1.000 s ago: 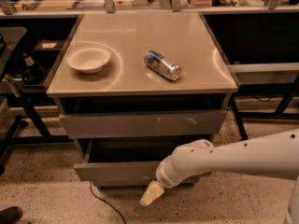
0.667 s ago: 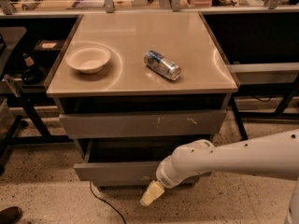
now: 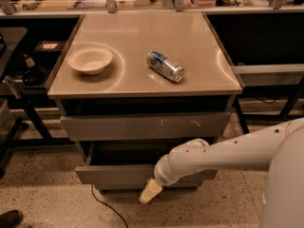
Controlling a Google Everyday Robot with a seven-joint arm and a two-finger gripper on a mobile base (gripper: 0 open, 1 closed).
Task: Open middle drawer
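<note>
Middle drawer [image 3: 109,174] sitting partly out; gripper [image 3: 150,192] hanging just below its front, grip state not tellable. You are needing a straight, level outward pull

a beige tabletop [image 3: 142,37] carries a white bowl [image 3: 90,60] on the left and a silver can [image 3: 165,66] lying on its side, well apart. the gripper [image 3: 151,192] sits low by the speckled floor [image 3: 47,198].

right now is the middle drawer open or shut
Open: the middle drawer juts out past the scratched front above; gripper at its lower edge.
</note>
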